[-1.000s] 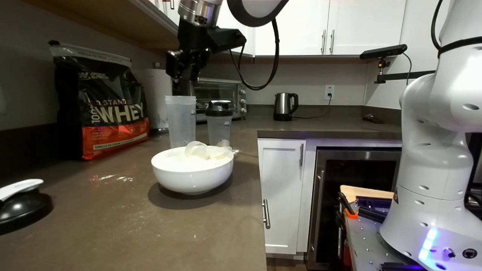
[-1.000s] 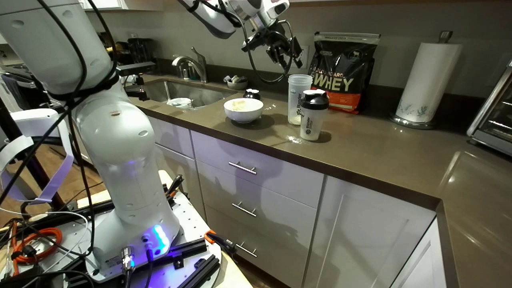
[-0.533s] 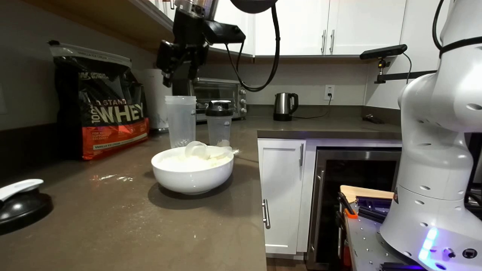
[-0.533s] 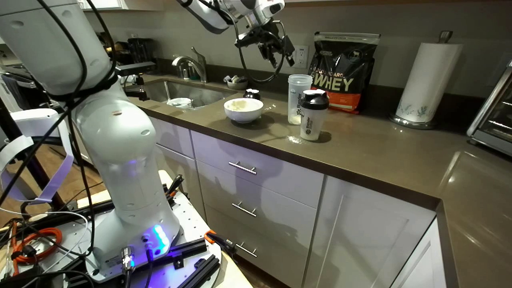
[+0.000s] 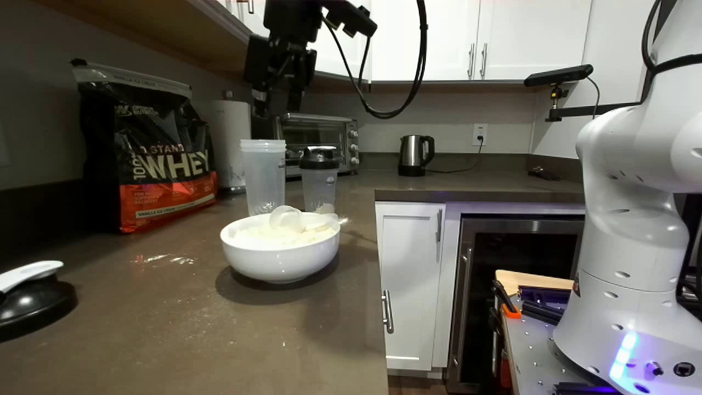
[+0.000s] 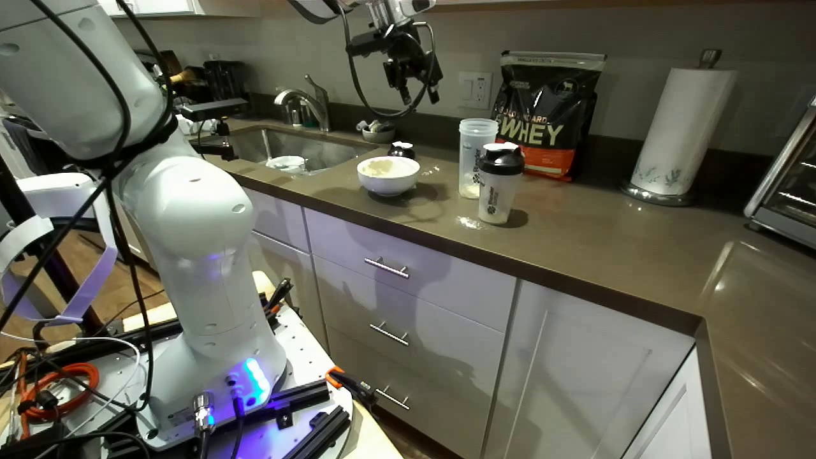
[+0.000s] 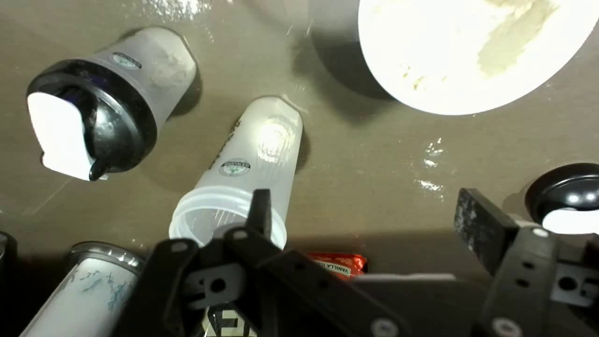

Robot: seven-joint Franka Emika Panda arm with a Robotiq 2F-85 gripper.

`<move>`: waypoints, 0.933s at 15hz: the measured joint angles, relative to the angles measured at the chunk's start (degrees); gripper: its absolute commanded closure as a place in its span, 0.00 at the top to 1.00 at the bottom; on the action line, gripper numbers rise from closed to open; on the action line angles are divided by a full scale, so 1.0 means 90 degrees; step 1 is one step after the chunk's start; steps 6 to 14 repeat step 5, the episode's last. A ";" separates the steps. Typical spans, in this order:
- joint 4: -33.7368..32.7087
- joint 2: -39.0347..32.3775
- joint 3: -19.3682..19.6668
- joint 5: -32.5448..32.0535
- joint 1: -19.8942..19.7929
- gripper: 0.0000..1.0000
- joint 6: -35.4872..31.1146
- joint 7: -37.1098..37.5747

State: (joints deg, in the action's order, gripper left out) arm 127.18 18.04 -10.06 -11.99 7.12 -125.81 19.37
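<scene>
Empty, unclenched gripper (image 5: 278, 107) above counter (image 5: 192, 329).
In an exterior view: bowl (image 5: 279, 260) near; lidless shaker (image 5: 264, 178) beyond, lidded shaker (image 5: 320, 184) right.

On the countertop (image 5: 164, 351) before you, in an exterior view, sits a bowl (image 5: 279, 262) with powder (image 5: 274, 237) in it. Behind the bowl stand the open shaker bottle (image 5: 264, 178), left, and the lidded shaker bottle (image 5: 320, 184), right. The whey protein bag (image 5: 156, 156) stands left of both, with the paper towel roll (image 5: 229, 140) behind it. The toaster oven (image 5: 318, 140) is behind the bottles; the electric kettle (image 5: 410, 155) is farther back, to the right. A shaker lid (image 5: 35, 302) lies at front left. Your gripper (image 5: 277, 109) hangs higher than the open shaker bottle, apart from it.
</scene>
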 measured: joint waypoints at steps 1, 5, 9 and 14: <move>0.0000 0.0078 0.0000 0.0104 0.0015 1.00 0.0181 -0.0131; 0.0000 0.0285 0.0018 0.0511 0.0067 1.00 0.0748 -0.0637; 0.0000 0.0285 0.0018 0.0511 0.0067 1.00 0.0748 -0.0637; 0.0000 0.0285 0.0018 0.0511 0.0067 1.00 0.0748 -0.0637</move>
